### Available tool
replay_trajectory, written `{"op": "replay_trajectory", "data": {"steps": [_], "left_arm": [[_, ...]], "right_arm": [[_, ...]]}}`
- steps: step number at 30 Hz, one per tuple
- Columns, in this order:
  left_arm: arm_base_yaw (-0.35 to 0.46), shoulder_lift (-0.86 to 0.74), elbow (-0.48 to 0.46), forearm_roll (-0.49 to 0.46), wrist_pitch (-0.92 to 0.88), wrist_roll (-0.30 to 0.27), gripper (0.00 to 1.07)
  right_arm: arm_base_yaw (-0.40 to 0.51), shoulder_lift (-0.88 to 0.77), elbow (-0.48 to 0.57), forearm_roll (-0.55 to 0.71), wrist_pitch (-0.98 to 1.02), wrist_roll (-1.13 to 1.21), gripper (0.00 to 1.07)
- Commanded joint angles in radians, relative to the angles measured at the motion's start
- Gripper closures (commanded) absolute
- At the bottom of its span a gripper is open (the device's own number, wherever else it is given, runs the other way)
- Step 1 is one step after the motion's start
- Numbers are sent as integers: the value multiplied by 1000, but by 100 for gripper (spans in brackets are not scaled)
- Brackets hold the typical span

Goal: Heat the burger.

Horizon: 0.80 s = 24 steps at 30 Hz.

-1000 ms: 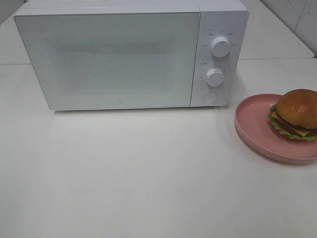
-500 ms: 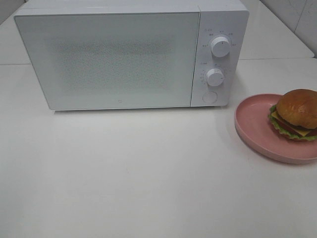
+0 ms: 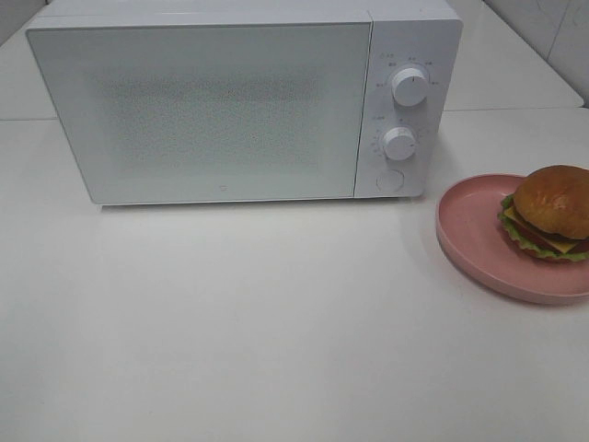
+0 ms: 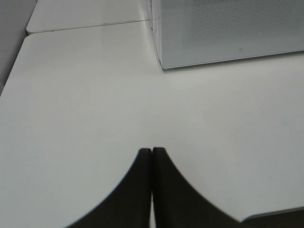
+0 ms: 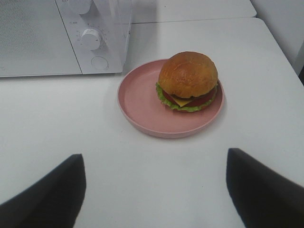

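The burger (image 3: pixel 552 214) (image 5: pixel 188 81), with a glossy brown bun, lettuce, cheese and tomato, sits on a pink plate (image 3: pixel 469 230) (image 5: pixel 137 102) at the right edge of the white table. A white microwave (image 3: pixel 230 101) with its door closed stands at the back; its two knobs (image 3: pixel 408 85) and round button are on the right panel. In the right wrist view my right gripper (image 5: pixel 156 180) stands wide open, well short of the plate, nothing between its fingers. My left gripper (image 4: pixel 152 156) is shut, fingertips together over bare table near the microwave's left corner (image 4: pixel 164 64). Neither arm shows in the exterior view.
The table (image 3: pixel 276 322) is white, with a seam to a second tabletop behind the microwave. A tiled wall (image 3: pixel 552 28) rises at the back right. The plate overhangs the right border of the exterior view.
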<state>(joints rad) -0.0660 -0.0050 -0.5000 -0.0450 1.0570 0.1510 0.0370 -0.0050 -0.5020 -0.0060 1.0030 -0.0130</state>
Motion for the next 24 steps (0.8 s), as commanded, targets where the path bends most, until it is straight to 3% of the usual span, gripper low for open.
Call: {"op": "replay_trajectory", "data": {"steps": [1,7,16,24], "left_arm": [[3,-21,2,-10,-17,1,106],[5,-21,2,-10,-17,0,106],[125,-21,2,-10,-17,0,106],[129,-26,2,-10,-17,0,106]], "right_arm": [[-3,-24,4,6,-1,-9,31],[-3,-24,4,6,-1,-9,31],[-3,-24,4,6,-1,-9,31],[-3,-24,4,6,-1,-9,31]]}}
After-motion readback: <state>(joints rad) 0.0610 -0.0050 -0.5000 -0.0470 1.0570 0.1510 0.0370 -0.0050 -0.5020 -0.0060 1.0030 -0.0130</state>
